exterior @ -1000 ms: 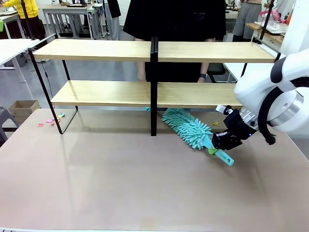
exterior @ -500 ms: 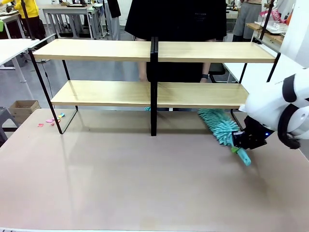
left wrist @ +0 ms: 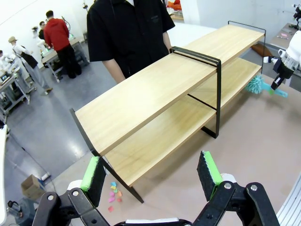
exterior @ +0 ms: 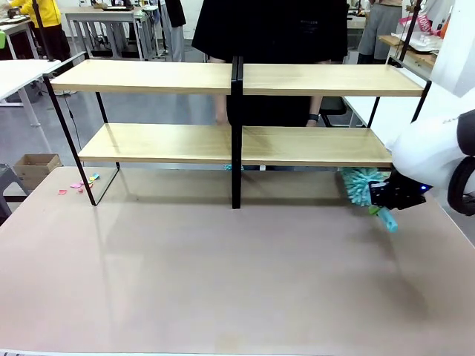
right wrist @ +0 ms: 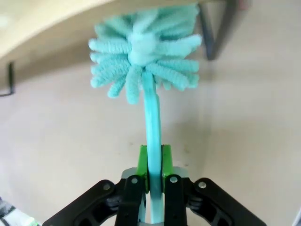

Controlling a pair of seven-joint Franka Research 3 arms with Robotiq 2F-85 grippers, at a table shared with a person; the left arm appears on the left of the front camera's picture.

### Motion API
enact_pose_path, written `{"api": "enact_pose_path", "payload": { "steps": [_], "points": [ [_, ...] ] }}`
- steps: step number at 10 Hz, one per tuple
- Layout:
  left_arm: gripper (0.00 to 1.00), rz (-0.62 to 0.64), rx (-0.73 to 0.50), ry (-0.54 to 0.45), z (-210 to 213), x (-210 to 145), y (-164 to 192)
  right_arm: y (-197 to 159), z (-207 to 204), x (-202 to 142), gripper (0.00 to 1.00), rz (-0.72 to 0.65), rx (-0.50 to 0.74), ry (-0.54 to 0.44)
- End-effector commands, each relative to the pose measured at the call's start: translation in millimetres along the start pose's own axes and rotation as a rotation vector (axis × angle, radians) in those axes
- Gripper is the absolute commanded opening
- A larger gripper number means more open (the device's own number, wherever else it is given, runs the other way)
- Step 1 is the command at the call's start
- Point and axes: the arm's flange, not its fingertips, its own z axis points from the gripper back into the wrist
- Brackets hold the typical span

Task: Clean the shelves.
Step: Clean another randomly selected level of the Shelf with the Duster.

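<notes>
Front view: the shelves [exterior: 237,111] stand across the far half of a beige worktop [exterior: 223,282], a wide rack with two light wooden boards, one above the other, on a thin black metal frame, and one black centre post [exterior: 236,133] splitting each board into a left and a right half. Both boards look bare. At the right end of the rack, just below the lower board and above the worktop, is one teal duster [exterior: 364,187] with a fluffy microfibre head and a plastic handle that slants down to the right. The right claw [exterior: 391,196] is closed tight on that handle, its white arm coming in from the right edge. In the right wrist view the two green pads [right wrist: 142,160] press on either side of the thin handle, and the fluffy duster head [right wrist: 143,52] sits under the edge of the lower board. In the left wrist view the left claw [left wrist: 150,174] hangs high above the left end of the rack with its two green-padded fingers spread wide apart and nothing between them. One person in a black shirt [exterior: 271,30] stands behind the middle of the rack at the far side. A few small coloured paper scraps [exterior: 82,184] lie on the worktop beside the frame's left leg.
</notes>
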Motion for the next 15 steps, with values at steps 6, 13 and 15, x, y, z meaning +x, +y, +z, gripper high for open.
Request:
{"api": "enact_pose_path", "payload": {
  "steps": [6, 13, 15],
  "points": [
    [1.00, -0.002, 0.006, 0.004, 0, 0, 0, 19, -8, -63, 0.13, 0.221, 0.232, 0.086],
    [1.00, -0.002, 0.006, 0.004, 0, 0, 0, -92, 130, -97, 0.13, 0.629, 0.565, 0.598],
    [1.00, -0.002, 0.006, 0.004, 0, 0, 0, -123, 167, -107, 0.13, 0.709, 0.587, 0.553]
  ]
}}
